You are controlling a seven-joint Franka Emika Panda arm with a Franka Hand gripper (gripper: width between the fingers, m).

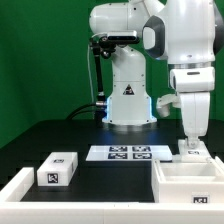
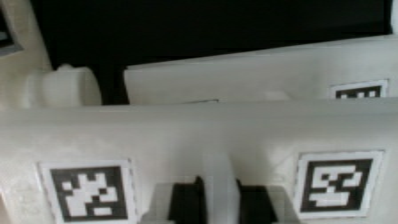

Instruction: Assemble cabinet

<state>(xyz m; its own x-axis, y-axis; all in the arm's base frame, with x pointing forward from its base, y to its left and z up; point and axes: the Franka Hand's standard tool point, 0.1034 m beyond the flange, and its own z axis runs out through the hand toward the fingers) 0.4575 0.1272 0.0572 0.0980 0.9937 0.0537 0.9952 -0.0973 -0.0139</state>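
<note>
The cabinet (image 1: 186, 196) is a large white open box at the exterior view's right, near the table's front. My gripper (image 1: 190, 148) points straight down onto a separate white tagged part behind it. In the wrist view that part (image 2: 196, 130) fills the lower half of the frame, with one tag on each side of my gripper (image 2: 215, 205). The two grey fingers with dark pads press against a thin white strip of that part between them. The gripper is shut on that strip. The cabinet rests on the table.
A small white tagged block (image 1: 57, 170) lies at the front left. The marker board (image 1: 127, 153) lies flat before the robot's base. Another white part (image 1: 15, 186) sits at the front left corner. A rounded white part (image 2: 63, 86) shows beyond the cabinet.
</note>
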